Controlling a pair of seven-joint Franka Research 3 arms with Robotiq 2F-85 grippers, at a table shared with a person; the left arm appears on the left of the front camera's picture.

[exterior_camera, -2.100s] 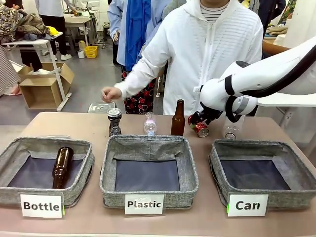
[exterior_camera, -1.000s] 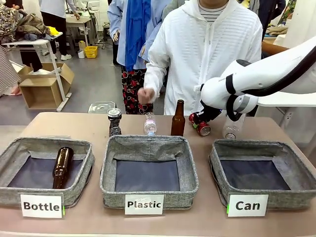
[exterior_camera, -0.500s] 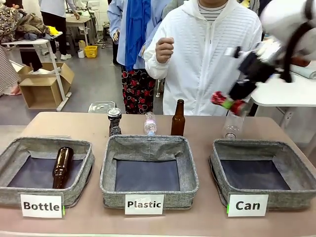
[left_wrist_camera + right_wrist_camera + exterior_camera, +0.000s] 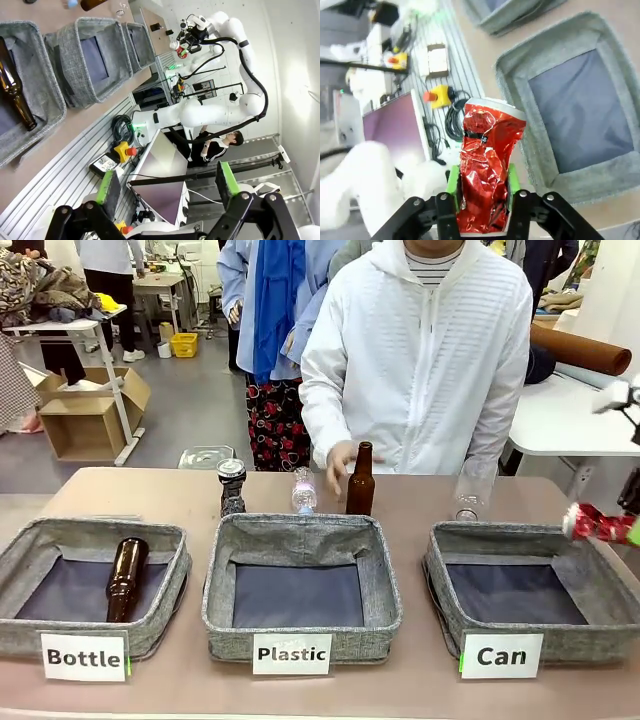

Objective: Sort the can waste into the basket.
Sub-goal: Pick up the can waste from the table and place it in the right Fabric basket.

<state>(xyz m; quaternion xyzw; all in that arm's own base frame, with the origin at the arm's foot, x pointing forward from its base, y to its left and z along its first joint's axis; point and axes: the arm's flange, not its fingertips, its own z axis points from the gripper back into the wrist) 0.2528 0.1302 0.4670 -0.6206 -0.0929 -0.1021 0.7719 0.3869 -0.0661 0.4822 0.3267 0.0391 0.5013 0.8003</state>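
A crushed red can (image 4: 596, 524) hangs at the picture's right edge, just over the right rim of the grey basket labelled "Can" (image 4: 508, 534). My right gripper (image 4: 632, 526) is shut on it. In the right wrist view the red can (image 4: 487, 175) stands upright between the green pads (image 4: 453, 186) of my right gripper (image 4: 482, 192), with the basket (image 4: 545, 57) below and to the right. A dark crushed can (image 4: 232, 487) stands on the table behind the "Plastic" basket. My left gripper (image 4: 167, 185) is open and holds nothing, far from the table.
The "Plastic" basket (image 4: 302, 530) sits in the middle and the "Bottle" basket (image 4: 95, 532) holds a brown bottle (image 4: 124, 577). Behind them stand a clear bottle (image 4: 304, 490), a brown bottle (image 4: 360, 480) with the person's hand (image 4: 338, 464) beside it, and another clear bottle (image 4: 470, 490).
My right arm has lifted the red can off the table's far side and swung it right and up, over the Can basket's right rim. The person's hand dropped to the brown bottle.
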